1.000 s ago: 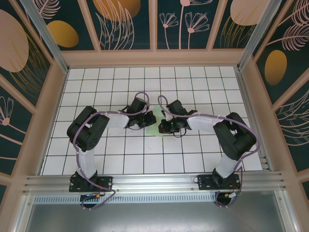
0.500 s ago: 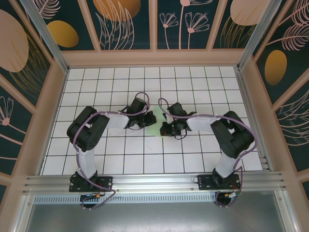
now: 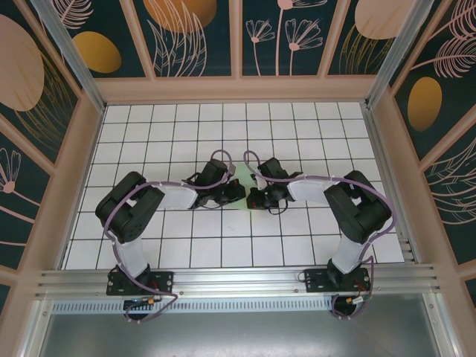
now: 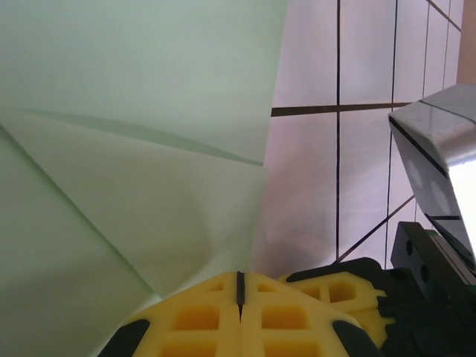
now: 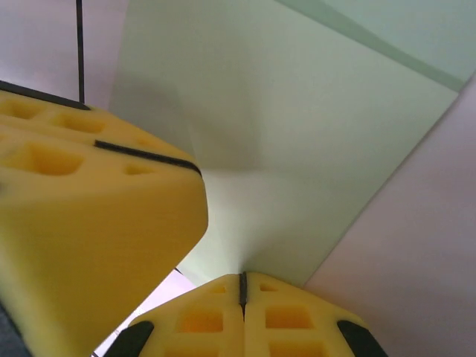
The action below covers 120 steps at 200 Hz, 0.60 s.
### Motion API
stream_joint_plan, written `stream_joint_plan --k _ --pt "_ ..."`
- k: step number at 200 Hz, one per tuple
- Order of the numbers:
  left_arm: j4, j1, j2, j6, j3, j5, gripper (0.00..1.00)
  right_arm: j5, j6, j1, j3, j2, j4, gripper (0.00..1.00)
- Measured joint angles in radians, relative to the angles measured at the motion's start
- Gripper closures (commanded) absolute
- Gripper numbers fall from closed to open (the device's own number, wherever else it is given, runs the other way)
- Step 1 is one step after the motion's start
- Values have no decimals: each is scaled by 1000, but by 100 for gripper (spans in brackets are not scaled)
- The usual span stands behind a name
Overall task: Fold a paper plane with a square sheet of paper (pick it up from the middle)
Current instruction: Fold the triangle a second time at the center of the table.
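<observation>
1. Left gripper point(image 4: 239, 286): pads pressed together, pinching an edge of the sheet of paper point(image 4: 149, 186).
2. Right gripper point(image 5: 242, 286): pads likewise clamped on the sheet.
3. The creased sheet fans out ahead of both jaws, above the tiled table point(image 4: 335, 186).

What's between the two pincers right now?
The green paper spans the gap between the left pincer and right pincer in the top view; each wrist view shows it pinched in shut jaws.
</observation>
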Motion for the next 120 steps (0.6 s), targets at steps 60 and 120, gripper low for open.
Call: stream_joint_plan --k 60,120 --pt "-1 -5 38 -23 -1 -11 98 0 0 0 1 2 -1 98" --pt "-56 -10 42 -11 27 -47 98 1 -1 0 4 7 -9 97"
